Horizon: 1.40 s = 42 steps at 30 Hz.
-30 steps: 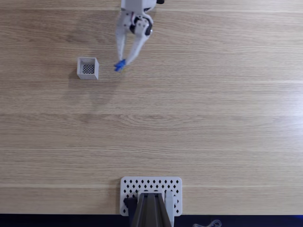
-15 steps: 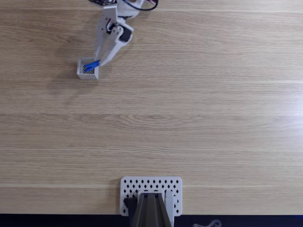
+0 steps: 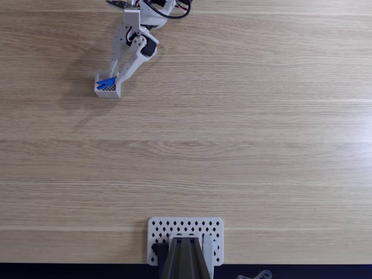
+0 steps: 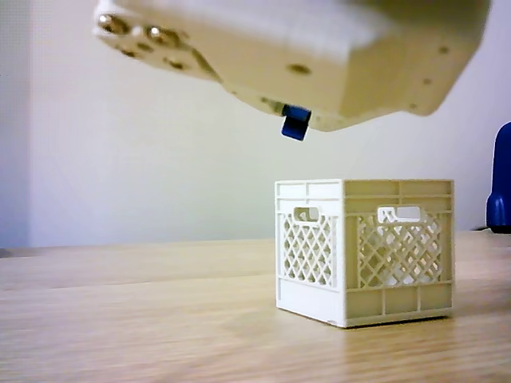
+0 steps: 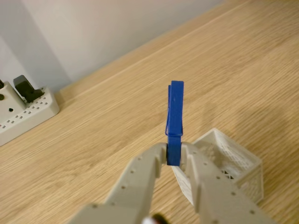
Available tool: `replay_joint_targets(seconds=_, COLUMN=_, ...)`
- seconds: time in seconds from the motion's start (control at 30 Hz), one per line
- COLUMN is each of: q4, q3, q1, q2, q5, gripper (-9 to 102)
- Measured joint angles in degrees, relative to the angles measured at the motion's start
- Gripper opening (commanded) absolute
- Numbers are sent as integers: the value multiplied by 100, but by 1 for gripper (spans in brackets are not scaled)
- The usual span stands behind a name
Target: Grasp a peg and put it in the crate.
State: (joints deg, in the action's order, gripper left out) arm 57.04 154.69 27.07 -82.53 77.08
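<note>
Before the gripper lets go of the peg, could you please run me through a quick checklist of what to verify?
1. Peg clamped between the fingers of the gripper: ok.
2. Peg over the crate opening, fixed view: ok.
3. Peg clear above the crate rim, other view: ok.
4. Crate upright on the table: ok.
5. Peg centred over the opening in depth: cannot tell.

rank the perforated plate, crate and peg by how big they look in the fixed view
1. perforated plate, clearly largest
2. crate
3. peg, a small blue sliver over the crate, held in the end effector
</note>
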Motion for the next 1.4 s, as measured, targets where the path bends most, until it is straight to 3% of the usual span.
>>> replay_joint_targets(seconds=0.4, q4=0, q3=0, q1=387, q2=0, q5=0, gripper=2)
replay_joint_targets(seconds=0.6, q4=0, q3=0, q1=387, q2=0, q5=0, gripper=24)
replay_joint_targets(seconds=0.7, q4=0, q3=0, q1=387, q2=0, q5=0, gripper=29)
replay_joint_targets(seconds=0.83, q4=0, q3=0, q1=387, q2=0, q5=0, gripper=23)
replay_joint_targets(seconds=1.0, q4=0, q3=0, q1=387, q2=0, q5=0, gripper=-4)
replay_joint_targets(seconds=1.1, q4=0, q3=0, q1=378, q2=0, q5=0, gripper=2)
replay_joint_targets(seconds=1.4, q4=-519, q3=0, q1=-747, q2=-1362, q5=-62, gripper=-1)
